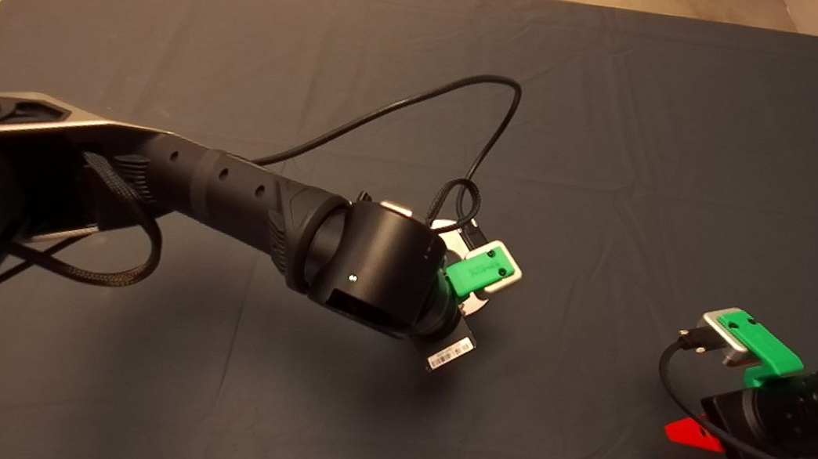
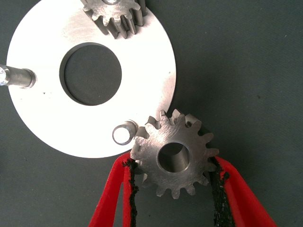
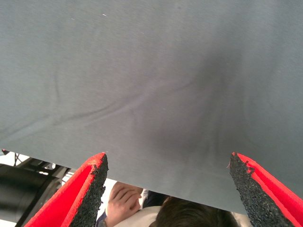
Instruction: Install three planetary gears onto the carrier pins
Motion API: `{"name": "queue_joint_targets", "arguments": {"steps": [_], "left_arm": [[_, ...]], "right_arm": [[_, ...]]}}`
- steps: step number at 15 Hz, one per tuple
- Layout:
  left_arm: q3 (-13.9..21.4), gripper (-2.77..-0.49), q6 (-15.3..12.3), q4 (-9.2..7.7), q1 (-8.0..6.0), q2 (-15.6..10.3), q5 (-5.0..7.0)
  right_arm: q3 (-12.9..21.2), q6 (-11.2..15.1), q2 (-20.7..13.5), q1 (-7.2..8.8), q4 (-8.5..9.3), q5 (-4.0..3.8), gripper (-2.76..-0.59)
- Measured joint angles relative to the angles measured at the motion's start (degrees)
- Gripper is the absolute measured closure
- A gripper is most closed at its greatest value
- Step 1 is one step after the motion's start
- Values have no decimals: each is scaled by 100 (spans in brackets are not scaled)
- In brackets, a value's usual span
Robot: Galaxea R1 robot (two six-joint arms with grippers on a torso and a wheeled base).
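The left wrist view shows the flat silver disc [image 2: 142, 56] with its large central hole lying on the dark mat. One planetary gear [image 2: 116, 16] sits on a carrier pin at the disc's rim. Two carrier pins stand bare: one [image 2: 19, 76] at the rim, the other [image 2: 124, 133] close to my fingers. My left gripper [image 2: 173, 166] is shut on a second planetary gear [image 2: 174, 153], held flat, beside that nearer pin and overlapping the disc's edge. In the head view the left arm [image 1: 372, 268] covers the disc at mid-mat. My right gripper [image 1: 694, 434] stands open and parked at the lower right.
A black cable [image 1: 472, 111] loops above the mat [image 1: 627, 132] behind the left wrist. In the right wrist view, a person's hand [image 3: 124, 196] shows beyond the mat's edge. Bare floor lies past the mat's far left corner.
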Motion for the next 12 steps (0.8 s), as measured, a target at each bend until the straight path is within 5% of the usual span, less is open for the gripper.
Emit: {"name": "queue_joint_targets", "arguments": {"steps": [5,9,12], "left_arm": [[-209,-78,396,-296,-11,-63,-5],[-344,-78,564,-489,-220,-104,0],[-396,-77,633,-546,-252,-112,-1]], "right_arm": [[0,-61,-90,0,0,1,-190],[0,-98,-94,0,0,6,-190],[0,-100,-108,0,0,2,-190]]}}
